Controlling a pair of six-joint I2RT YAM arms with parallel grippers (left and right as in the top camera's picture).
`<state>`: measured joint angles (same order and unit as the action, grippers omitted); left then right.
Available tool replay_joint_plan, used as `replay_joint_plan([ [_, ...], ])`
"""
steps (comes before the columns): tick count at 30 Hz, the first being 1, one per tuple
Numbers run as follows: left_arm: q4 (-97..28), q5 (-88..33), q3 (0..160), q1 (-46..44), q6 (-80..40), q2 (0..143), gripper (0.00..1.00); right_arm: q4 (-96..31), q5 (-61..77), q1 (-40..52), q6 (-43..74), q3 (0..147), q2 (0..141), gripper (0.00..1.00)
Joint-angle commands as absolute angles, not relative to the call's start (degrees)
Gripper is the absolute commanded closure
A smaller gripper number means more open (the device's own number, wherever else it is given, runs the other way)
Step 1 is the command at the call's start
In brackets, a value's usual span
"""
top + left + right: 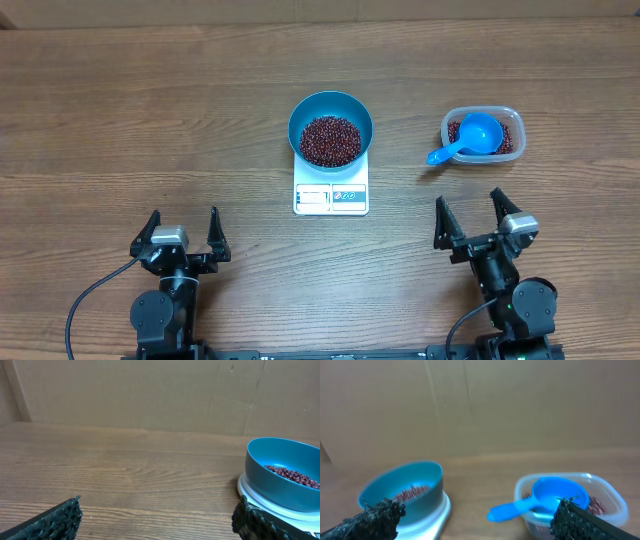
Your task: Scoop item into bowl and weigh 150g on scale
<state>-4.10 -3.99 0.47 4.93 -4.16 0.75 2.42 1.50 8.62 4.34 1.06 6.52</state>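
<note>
The teal bowl stands on the white scale at the table's middle, with a heap of dark red-brown beans inside. The left wrist view shows the bowl at far right. In the right wrist view the bowl is at left. My left gripper rests open near the front left edge, nothing between its fingers. My right gripper stands open at the front right, empty, short of the tub.
A clear plastic tub with more beans sits right of the scale, a small blue scoop lying in it with its handle pointing left over the rim. The right wrist view shows the scoop and tub.
</note>
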Motion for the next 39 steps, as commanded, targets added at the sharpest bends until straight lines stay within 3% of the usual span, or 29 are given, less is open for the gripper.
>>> replay_joint_plan([
  [1,-4.3,-3.6,0.3,5.2,-4.3,0.3,0.0,-0.9,0.9,8.5,1.0,0.5,4.3,0.0],
  [24,-4.3,-3.6,0.3,5.2,-4.3,0.3,0.0,-4.9,0.5,5.4,-9.4,0.4,0.1,0.0],
  [39,-4.3,-3.6,0.3,5.2,-4.3,0.3,0.01,-4.8,0.1,5.3,-9.5,0.4,0.1,0.0],
])
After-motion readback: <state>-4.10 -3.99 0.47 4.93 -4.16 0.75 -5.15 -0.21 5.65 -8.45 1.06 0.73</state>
